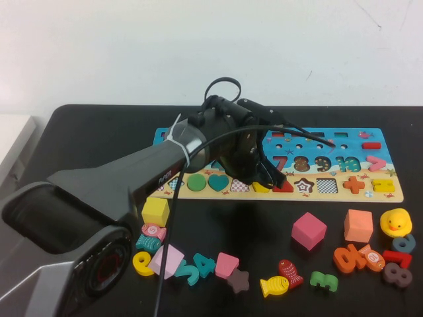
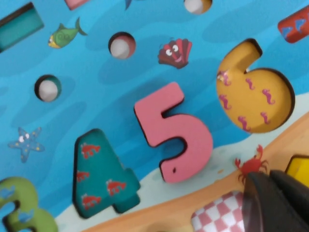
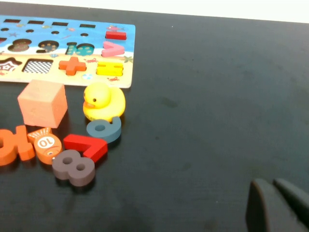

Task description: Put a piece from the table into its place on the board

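Observation:
The board lies across the far middle of the black table. My left gripper is low over the board's row of shape slots, fingers together. The small yellow piece lies in that row between a checkered slot and a red triangle. In the left wrist view the shut gripper sits just beside the piece, over the checkered slot; nothing is between the fingers. My right gripper is shut and empty, above bare table to the right of the board.
Loose pieces lie in front of the board: a yellow cube, a pink cube, an orange cube, a yellow duck, a yellow fish and several numbers. A pink 5 sits on the board.

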Controlling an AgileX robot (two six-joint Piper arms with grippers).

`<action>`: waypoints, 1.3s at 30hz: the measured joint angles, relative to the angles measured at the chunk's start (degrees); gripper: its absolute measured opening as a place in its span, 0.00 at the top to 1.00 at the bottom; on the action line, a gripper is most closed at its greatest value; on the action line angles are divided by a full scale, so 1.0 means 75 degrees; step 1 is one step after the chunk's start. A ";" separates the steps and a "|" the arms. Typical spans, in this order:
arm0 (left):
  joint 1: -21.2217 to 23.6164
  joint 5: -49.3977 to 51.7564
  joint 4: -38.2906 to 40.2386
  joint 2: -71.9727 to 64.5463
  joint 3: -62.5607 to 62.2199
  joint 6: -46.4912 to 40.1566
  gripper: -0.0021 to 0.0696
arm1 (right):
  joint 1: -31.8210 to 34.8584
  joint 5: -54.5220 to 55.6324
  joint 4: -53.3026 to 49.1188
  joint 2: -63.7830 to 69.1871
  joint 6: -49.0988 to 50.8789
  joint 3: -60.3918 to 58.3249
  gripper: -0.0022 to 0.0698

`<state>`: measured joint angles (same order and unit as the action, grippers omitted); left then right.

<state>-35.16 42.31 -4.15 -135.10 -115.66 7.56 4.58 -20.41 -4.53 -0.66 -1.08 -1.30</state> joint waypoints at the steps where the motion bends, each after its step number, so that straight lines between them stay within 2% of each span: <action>1: 0.0000 0.0054 -0.0047 0.0046 0.0000 0.0000 0.97 | 0.0000 0.0000 0.0000 0.0000 0.0000 0.0000 0.94; 8: -0.0016 0.0492 -0.0598 0.1104 0.0000 0.0000 0.97 | 0.0000 0.0000 0.0000 0.0000 0.0000 0.0000 0.94; 15: -0.0016 0.1219 -0.1520 0.3466 0.0000 0.0000 0.97 | 0.0000 0.0000 0.0000 0.0000 0.0000 0.0000 0.94; 19: -0.0016 0.1294 -0.1693 0.4912 0.0478 0.0031 0.97 | 0.0000 0.0000 0.0000 0.0000 0.0000 0.0000 0.94; 23: -0.0107 0.0765 -0.1803 0.6720 0.1950 0.0210 0.97 | 0.0000 0.0000 0.0000 0.0000 0.0000 0.0000 0.94; 32: -0.0173 -0.1124 -0.1887 1.0399 0.6926 0.0338 0.97 | 0.0000 0.0000 0.0000 0.0000 0.0000 0.0000 0.94; 39: -0.0173 -0.1342 -0.1887 1.2611 0.9385 0.0414 0.97 | 0.0000 0.0000 0.0000 0.0000 0.0000 0.0000 0.94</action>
<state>-36.45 32.24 -18.31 -40.52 -45.27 10.67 4.58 -20.41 -4.53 -0.66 -1.08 -1.30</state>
